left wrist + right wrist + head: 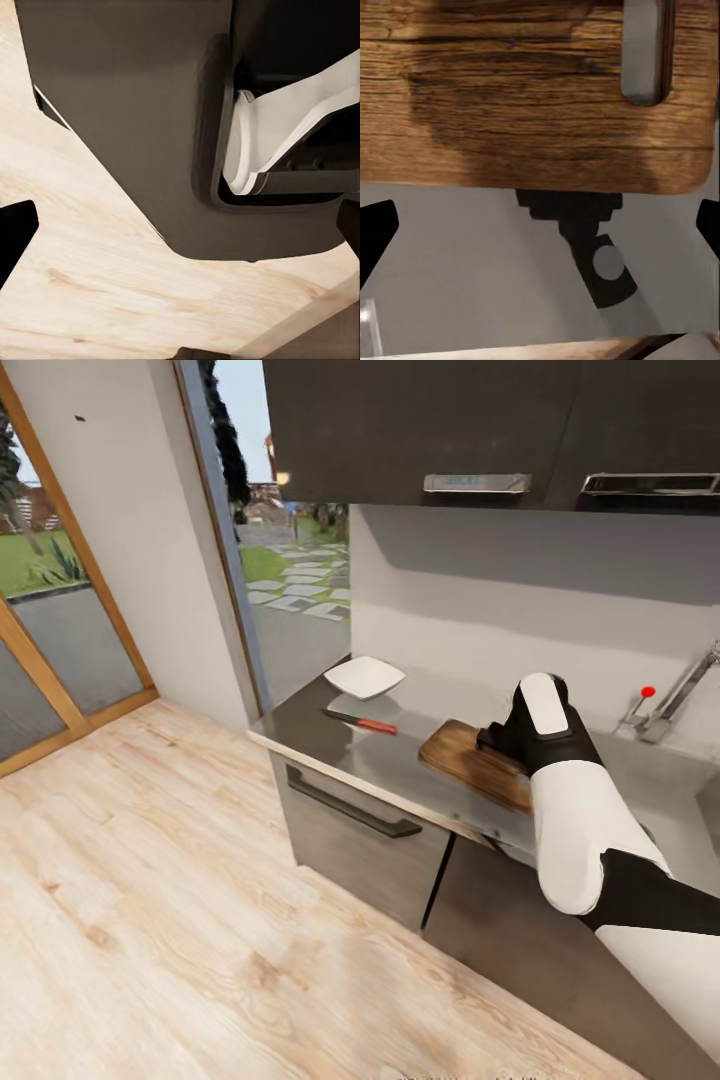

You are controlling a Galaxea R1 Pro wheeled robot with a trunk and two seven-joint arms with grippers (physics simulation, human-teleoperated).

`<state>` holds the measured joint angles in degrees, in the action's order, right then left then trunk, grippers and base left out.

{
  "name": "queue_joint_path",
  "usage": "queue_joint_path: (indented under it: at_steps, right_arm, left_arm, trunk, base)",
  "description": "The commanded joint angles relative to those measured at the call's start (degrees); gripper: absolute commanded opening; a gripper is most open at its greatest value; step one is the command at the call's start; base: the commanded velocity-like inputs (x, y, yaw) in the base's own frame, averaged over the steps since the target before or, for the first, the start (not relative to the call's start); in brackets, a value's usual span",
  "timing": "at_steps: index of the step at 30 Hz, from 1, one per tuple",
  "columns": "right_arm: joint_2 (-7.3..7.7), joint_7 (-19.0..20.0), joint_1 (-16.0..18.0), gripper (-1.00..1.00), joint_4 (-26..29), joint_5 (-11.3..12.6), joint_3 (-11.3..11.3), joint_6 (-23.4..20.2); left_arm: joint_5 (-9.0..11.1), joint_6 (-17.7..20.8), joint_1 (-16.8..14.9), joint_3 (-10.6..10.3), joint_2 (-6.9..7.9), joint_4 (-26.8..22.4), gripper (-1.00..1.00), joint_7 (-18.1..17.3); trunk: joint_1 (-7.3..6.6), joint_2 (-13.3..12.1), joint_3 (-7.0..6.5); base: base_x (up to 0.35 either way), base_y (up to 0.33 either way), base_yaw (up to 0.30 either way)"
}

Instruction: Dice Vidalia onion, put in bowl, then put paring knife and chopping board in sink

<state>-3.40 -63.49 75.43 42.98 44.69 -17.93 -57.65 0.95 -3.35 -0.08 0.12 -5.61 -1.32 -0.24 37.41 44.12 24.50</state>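
Note:
The dark-brown chopping board (470, 760) lies on the glossy grey countertop (400, 755). In the right wrist view its grain and slot handle (643, 52) are close. My right gripper (498, 739) hovers over the board's far end. That right gripper (540, 232) is open, its fingertips (375, 234) wide apart with nothing between them. The paring knife (362, 722), with a reddish handle, lies left of the board. Beyond it sits the white bowl (365, 677). The tap (682, 698) and red knob (647, 692) stand at the right; the basin is partly in view and the onion is out of view. My left gripper (180, 232) is open over the floor.
Dark upper cabinets (450, 430) hang above the counter. A drawer front with a long black handle (352, 808) sits below the counter's left end. Light wooden floor (150, 920) spreads to the left, towards a glass door (60, 610). The robot's dark base (127, 127) shows in the left wrist view.

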Motion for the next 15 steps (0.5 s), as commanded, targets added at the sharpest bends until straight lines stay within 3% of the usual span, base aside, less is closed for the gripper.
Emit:
queue_joint_path:
  at_steps: [1,6,10,15]
  right_arm:
    - [-0.05,-0.58,0.06,1.00,0.07,0.49,-0.13,-0.31]
    - [-0.02,-0.46,0.05,1.00,0.08,0.49,0.34,-0.59]
    - [-0.03,1.01,0.01,1.00,0.13,0.49,5.28,-0.51]
    - [-0.01,2.79,-0.02,1.00,0.37,0.49,9.02,-0.43]
  left_arm:
    - [0.10,-0.17,-0.01,-0.01,0.00,0.00,1.00,-0.03]
    - [0.10,-0.17,-0.01,-0.03,-0.01,0.00,1.00,-0.03]
    - [0.10,-0.17,-0.01,0.01,0.00,0.00,1.00,-0.03]
    - [0.10,-0.17,-0.01,-0.01,0.02,0.00,1.00,-0.03]
  trunk:
    - [0.01,0.05,0.07]
    - [0.01,0.05,0.07]
    - [0.01,0.05,0.07]
    - [0.01,0.05,0.07]
  base:
    - [0.000,0.227,-0.282]
    - [0.000,0.297,-0.290]
    - [0.000,0.288,-0.281]
    - [0.000,0.269,-0.283]
